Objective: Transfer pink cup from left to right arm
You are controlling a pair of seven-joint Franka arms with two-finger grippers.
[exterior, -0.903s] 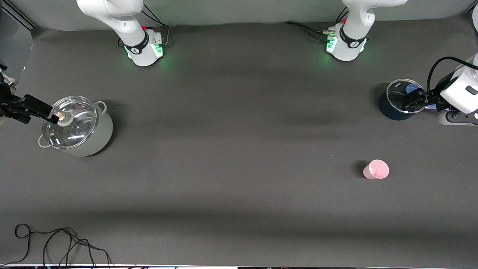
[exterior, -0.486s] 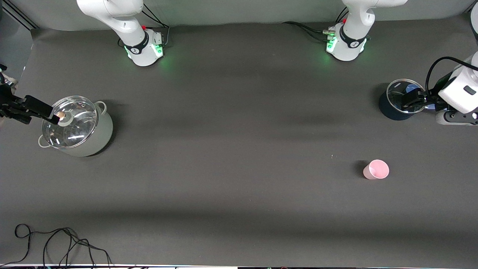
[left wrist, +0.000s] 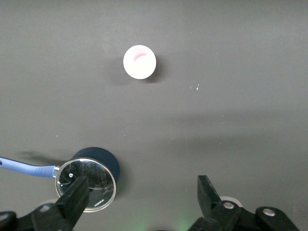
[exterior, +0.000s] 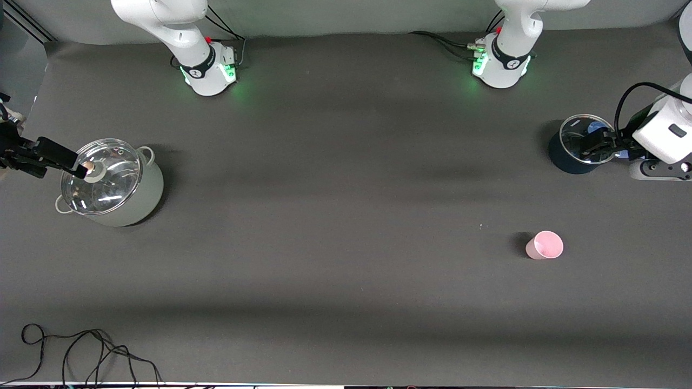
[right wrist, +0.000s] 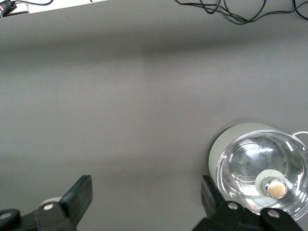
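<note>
Left gripper (exterior: 594, 147) spread over dark pot (exterior: 567, 154); pink cup (exterior: 545, 245) upright on table (exterior: 346, 216)

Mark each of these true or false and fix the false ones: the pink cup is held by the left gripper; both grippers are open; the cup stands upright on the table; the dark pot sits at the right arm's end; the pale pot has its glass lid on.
1. The pink cup is held by the left gripper. False: it stands alone on the table, and the left gripper hangs over the dark pot.
2. Both grippers are open. True: the left gripper and the right gripper both show spread fingers with nothing between them.
3. The cup stands upright. True: its open mouth faces up.
4. The dark pot sits at the right arm's end. False: it is at the left arm's end.
5. The pale pot has its glass lid on. True.
</note>
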